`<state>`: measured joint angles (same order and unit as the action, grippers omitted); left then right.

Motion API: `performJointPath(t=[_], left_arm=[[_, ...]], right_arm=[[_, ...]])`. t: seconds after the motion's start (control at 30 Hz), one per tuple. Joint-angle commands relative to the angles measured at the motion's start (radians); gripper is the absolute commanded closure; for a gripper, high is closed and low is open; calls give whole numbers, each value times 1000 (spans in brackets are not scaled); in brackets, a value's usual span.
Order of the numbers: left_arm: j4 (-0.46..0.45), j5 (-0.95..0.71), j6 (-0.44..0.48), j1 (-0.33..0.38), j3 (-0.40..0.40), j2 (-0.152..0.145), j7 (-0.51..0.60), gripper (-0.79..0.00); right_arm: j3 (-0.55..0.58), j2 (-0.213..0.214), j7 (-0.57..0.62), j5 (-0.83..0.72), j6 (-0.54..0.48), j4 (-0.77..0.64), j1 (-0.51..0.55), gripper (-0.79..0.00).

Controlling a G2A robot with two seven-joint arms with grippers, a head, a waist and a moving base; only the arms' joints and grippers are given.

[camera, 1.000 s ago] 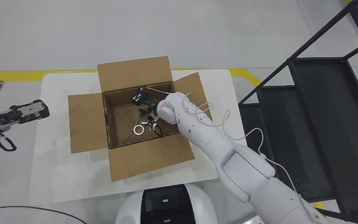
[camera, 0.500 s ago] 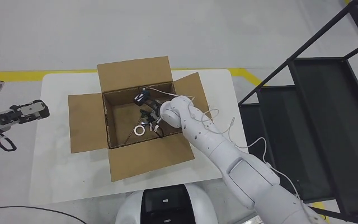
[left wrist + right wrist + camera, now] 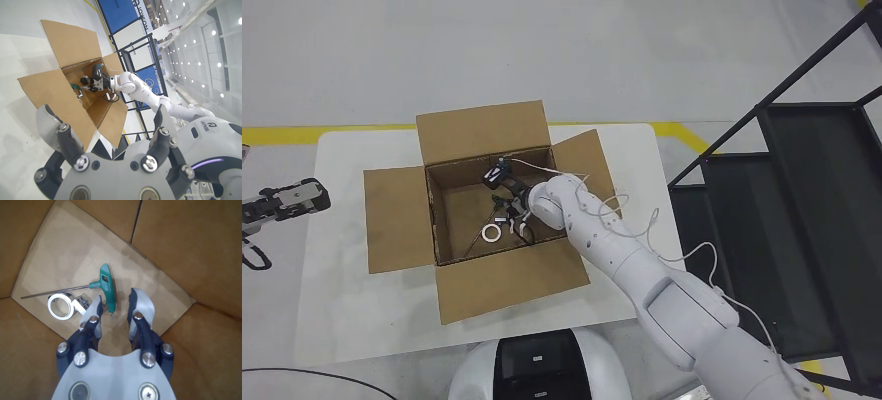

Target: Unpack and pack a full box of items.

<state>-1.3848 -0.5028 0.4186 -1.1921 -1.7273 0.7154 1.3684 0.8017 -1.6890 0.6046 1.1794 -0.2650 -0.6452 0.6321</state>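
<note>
A: Where is the right gripper [image 3: 121,298]?

B: Down inside the open cardboard box [image 3: 482,130], toward 2 o'clock of the box floor. Fingers spread, nothing between them.

A: What lies under it?

B: A green T-handle hex key [image 3: 106,283], flat on the bottom. Its handle sits just ahead of the fingertips, nearer one finger than the other. A metal ring clamp [image 3: 56,314] lies just beside the key's shaft, at about 6 o'clock of the box floor. Cannot tell whether they touch.

A: So the step in hand?

B: Likely picking the hex key out. I would centre the jaws across the handle, not the thin shaft, and go low enough to pinch it off the cardboard. Lift straight up. The near finger stands close to the clamp, so watch it does not drag that along, and mind the box walls.

A: And the left gripper [image 3: 103,117]?

B: Released and empty, off the table's edge at 9 o'clock, well apart from the box.

A: Surface and room?

B: White table [image 3: 352,320], box near its middle, all four flaps folded out. Pale floor, a yellow floor line [image 3: 302,133] at 12 o'clock, a black stair frame [image 3: 782,200] at 3 o'clock.
</note>
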Motion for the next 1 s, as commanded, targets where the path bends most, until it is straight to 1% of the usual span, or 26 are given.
performJointPath(t=[0.0, 0.07, 0.17, 0.23, 0.33, 0.57, 0.83, 0.9, 0.93, 0.97], left_arm=[[0, 0, 0, 0, 0, 0, 0, -785], [0, 0, 0, 0, 0, 0, 0, -785], [0, 0, 0, 0, 0, 0, 0, -785], [0, 0, 0, 0, 0, 0, 0, -785], [0, 0, 0, 0, 0, 0, 0, -785], [0, 0, 0, 0, 0, 0, 0, -785], [0, 0, 0, 0, 0, 0, 0, -785], [0, 0, 0, 0, 0, 0, 0, -785], [0, 0, 0, 0, 0, 0, 0, -785], [0, 0, 0, 0, 0, 0, 0, -785]], right_arm=[[-7, -7, -5, -5, -6, 22, -10, -172], [-15, -15, -11, -10, -10, 44, -19, -200], [-24, -26, -22, -19, -15, 76, -32, -219], [-29, -33, -29, -25, -16, 94, -40, -259], [-36, -43, -38, -32, -20, 120, -51, -274], [-49, -63, -55, -42, -31, 179, -71, -246], [-69, -87, -63, -42, -45, 238, -94, -274], [-74, -92, -64, -39, -47, 251, -100, -268], [-75, -95, -66, -39, -48, 256, -102, -252], [-77, -97, -68, -39, -49, 262, -105, -212]])
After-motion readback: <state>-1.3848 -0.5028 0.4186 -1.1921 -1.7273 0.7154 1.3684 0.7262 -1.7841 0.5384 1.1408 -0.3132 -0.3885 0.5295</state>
